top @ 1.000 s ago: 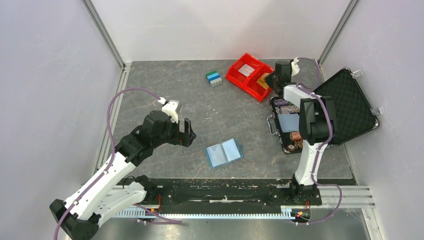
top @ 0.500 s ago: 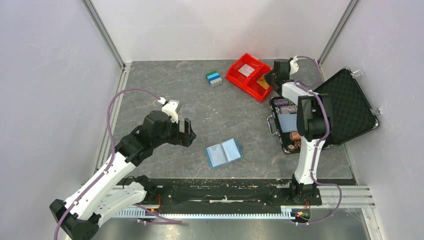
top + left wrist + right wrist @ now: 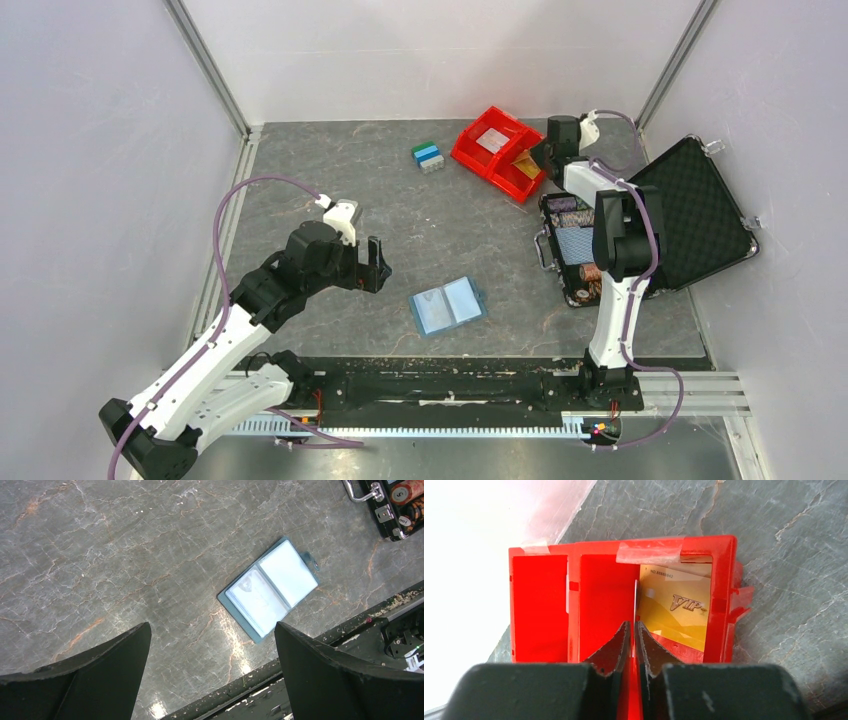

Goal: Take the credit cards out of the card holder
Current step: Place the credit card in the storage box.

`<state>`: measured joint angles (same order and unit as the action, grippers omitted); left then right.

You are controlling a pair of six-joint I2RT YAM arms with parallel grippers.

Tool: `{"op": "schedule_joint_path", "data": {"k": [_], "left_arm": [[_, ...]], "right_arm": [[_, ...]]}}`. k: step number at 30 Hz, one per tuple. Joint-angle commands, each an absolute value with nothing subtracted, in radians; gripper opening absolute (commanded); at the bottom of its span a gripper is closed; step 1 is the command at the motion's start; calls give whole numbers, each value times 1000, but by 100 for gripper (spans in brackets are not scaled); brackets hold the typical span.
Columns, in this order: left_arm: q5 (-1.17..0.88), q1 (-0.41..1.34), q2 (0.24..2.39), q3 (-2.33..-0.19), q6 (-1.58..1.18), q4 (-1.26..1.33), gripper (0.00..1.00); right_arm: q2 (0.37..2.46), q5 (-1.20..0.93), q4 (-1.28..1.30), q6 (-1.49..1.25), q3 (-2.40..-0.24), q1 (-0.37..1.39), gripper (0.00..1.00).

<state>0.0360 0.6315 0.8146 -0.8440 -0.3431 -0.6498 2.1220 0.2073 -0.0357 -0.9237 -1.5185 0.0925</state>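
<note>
The light-blue card holder [image 3: 448, 305] lies spread open on the table near the front edge; it also shows in the left wrist view [image 3: 270, 590]. My left gripper [image 3: 378, 268] hangs open and empty to its left, above the table [image 3: 211, 627]. My right gripper [image 3: 548, 150] is over the red bin [image 3: 470, 140]. In the right wrist view its jaws [image 3: 634, 624] are pressed on a thin pale card seen edge-on [image 3: 636, 600]. The gold card [image 3: 679, 610] lies in the bin's compartment [image 3: 526, 166]. A whitish card [image 3: 492, 140] lies in the other compartment.
An open black foam-lined case [image 3: 690, 215] stands at the right, holding poker chips [image 3: 590, 275] and a blue patterned deck [image 3: 575, 243]. A small blue and green block [image 3: 427, 156] sits left of the bin. The bin's red rim [image 3: 724, 580] surrounds the right fingers.
My right gripper has shifted slightly back and to the right over the red bin. The left arm and the card holder have not moved.
</note>
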Motion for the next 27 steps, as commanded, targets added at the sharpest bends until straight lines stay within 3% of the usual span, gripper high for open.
{"op": "schedule_joint_path", "data": {"k": [1,5,21,23,27], "left_arm": [[61,632,799,-845,-298,-637,100],[53,632,810,-846,-299,-637,100],[61,632,824,-848,-310,-634,100],[61,632,822,-846,-310,-633,100],[62,632,825,-846,-310,-634,100]], "right_arm": [[2123,247,-40,-913,-1564,79,6],[2112,255,-41,-919,-1550,78,0],[2089,272,-137,-945,-1465,69,0],[2088,278,-138,-942,-1463,65,3],[2067,264,-137,-941,-1469,57,20]]}}
